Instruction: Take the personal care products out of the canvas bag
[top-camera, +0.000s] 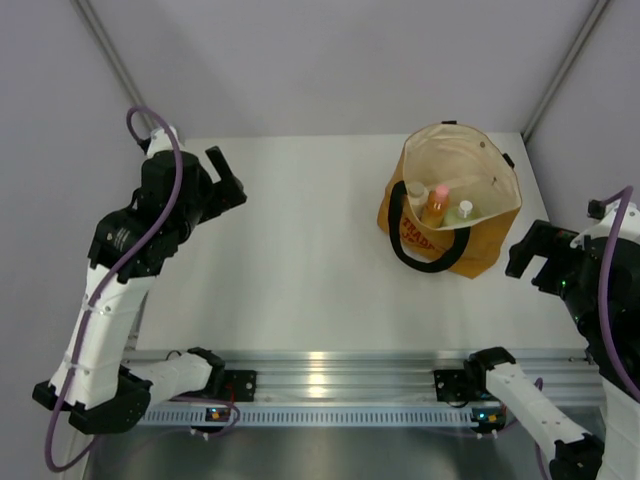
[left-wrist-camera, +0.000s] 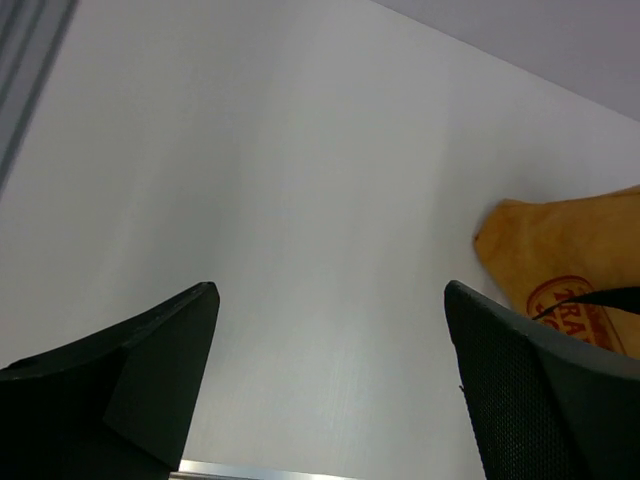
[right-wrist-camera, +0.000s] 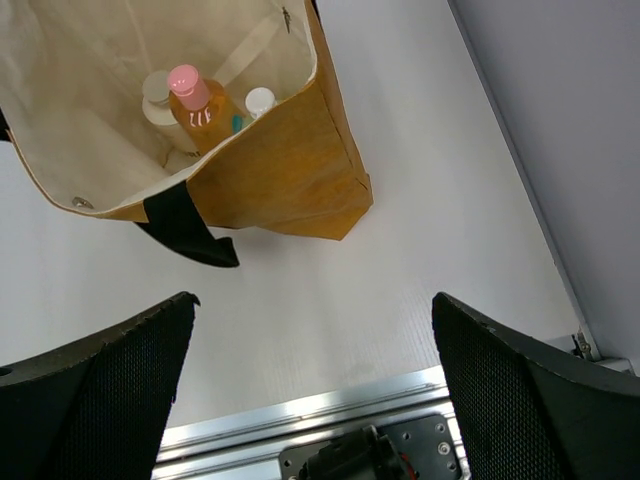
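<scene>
While the canvas bag (top-camera: 450, 160) stands open on the desk's (top-camera: 300, 250) far right, we see the orange bottle (top-camera: 434, 208) inside (cream jar (top-camera: 414, 192) and pale green bottle (top-camera: 465, 211) flanking it); the right hand (top-camera: 532, 262) hangs released nearby, the left hand (top-camera: 228, 178) released well apart.

Robotics lab, a boxed-in test cell, by the look of it: a white tabletop (top-camera: 300, 270) spreads out beneath the left gripper (top-camera: 225, 178) and right gripper (top-camera: 532, 264). Plain pale-grey panels (top-camera: 330, 60) wall it in beyond and outside both hands. Behind them runs a ribbed aluminium rail (top-camera: 330, 375) with the arm bases bolted on. Purple cable (top-camera: 176, 170) loops along the white arm. One everyday thing: a canvas bag (top-camera: 492, 250) just ahead of the right gripper.
</scene>
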